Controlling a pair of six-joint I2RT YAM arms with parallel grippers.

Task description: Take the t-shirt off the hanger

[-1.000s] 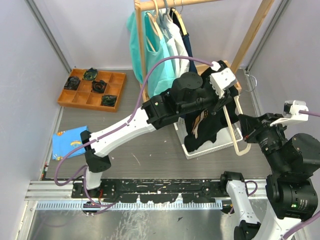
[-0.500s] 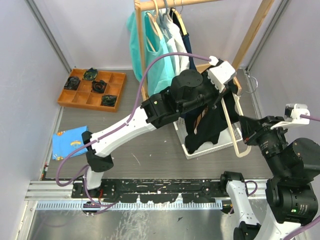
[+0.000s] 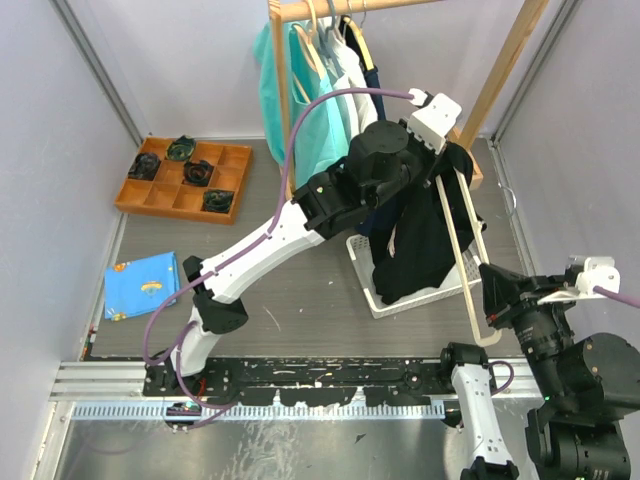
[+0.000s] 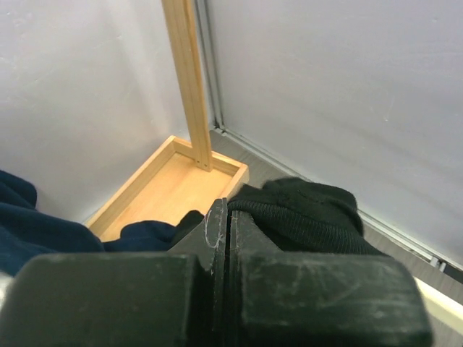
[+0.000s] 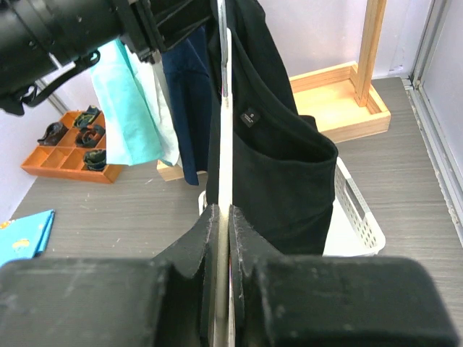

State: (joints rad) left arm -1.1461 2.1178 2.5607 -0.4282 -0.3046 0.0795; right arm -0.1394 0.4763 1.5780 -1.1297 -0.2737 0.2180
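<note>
One t-shirt pinched, hanger clamped

Bright, even light is cast from above, and only soft, pale shadows are thrown on the worktop. In both wrist views the near jaws are rendered blurred and dark. Folds of the black t-shirt are swallowed by underexposure.

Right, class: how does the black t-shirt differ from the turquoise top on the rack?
The left gripper has its jaws shut on the black t-shirt; no gripper holds the turquoise top. The t-shirt's hanger is held off the rail by the right gripper; the top's hangs on the rail. Both are hanging garments.
</note>
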